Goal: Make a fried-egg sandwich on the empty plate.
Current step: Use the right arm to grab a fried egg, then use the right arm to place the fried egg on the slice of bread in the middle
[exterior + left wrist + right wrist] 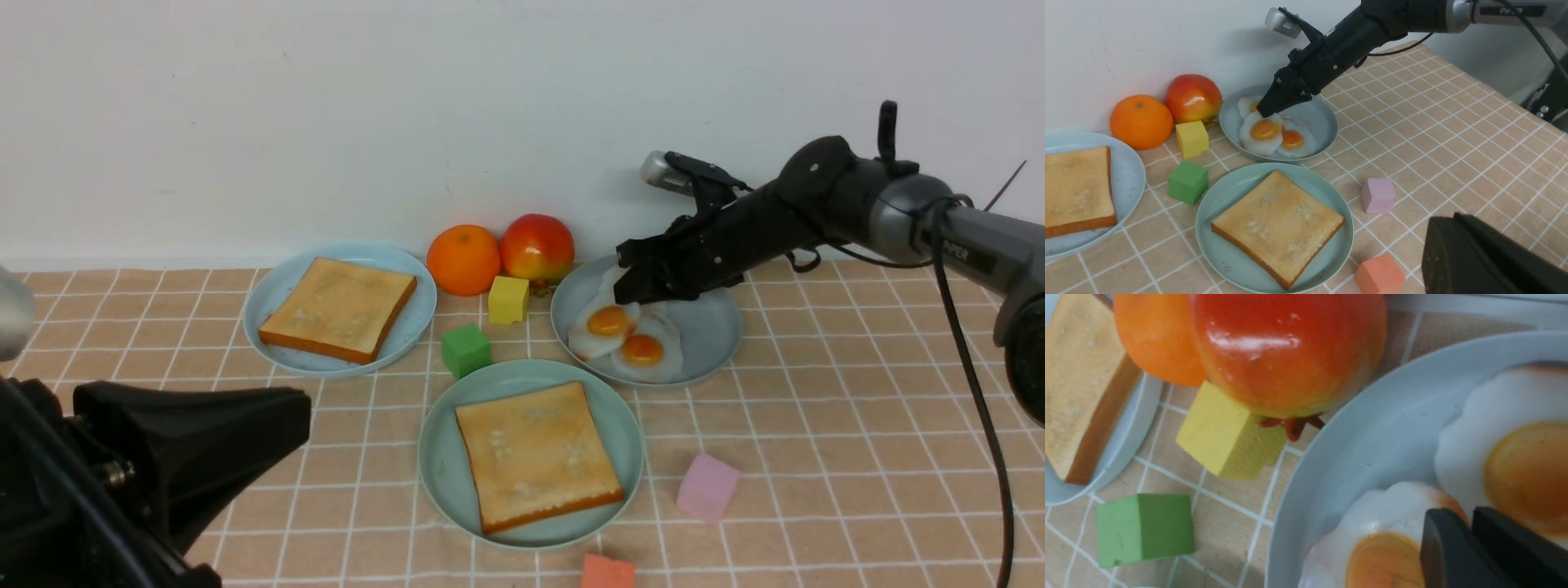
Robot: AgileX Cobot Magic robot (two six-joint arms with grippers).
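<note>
The right gripper [625,286], black fingers pressed together, sits on the white fried eggs [629,336] in the round grey-blue plate [710,327] near the table's far edge. The round mint-green plate [441,461] by the front edge holds one golden toast slice [535,453]. The left gripper [245,425] is shut.

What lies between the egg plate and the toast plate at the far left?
The yellow cube sits right in that gap, with the orange and the red fruit just behind it; the front view shows this.
</note>
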